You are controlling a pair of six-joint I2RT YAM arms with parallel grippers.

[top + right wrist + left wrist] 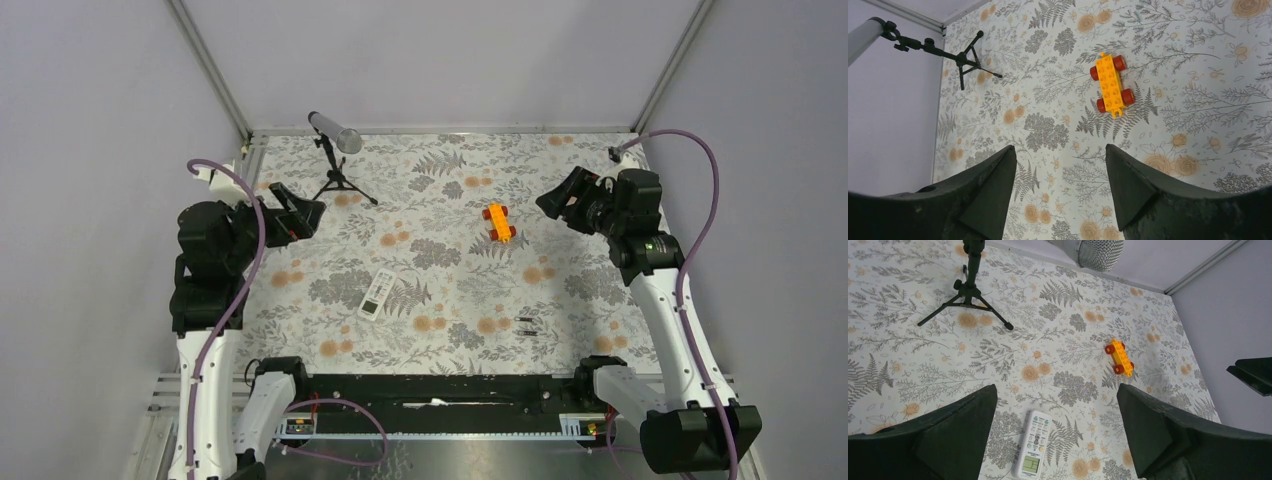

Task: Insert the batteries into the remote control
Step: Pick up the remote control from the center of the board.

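The white remote control (377, 294) lies face up on the flowered cloth, left of centre, its pale screen toward the near edge; the left wrist view shows the remote control (1033, 450) below and between my open fingers. Two thin dark batteries (525, 325) lie side by side near the front right of the cloth, out of both wrist views. My left gripper (301, 212) hovers high at the left, open and empty. Raised at the far right, my right gripper (556, 203) is also open with nothing in it.
An orange toy car (499, 221) with red wheels sits right of centre, also seen as the toy car (1111, 83) and the toy car (1119, 357). A microphone on a small black tripod (338, 178) stands at the back left. Grey walls enclose the cloth.
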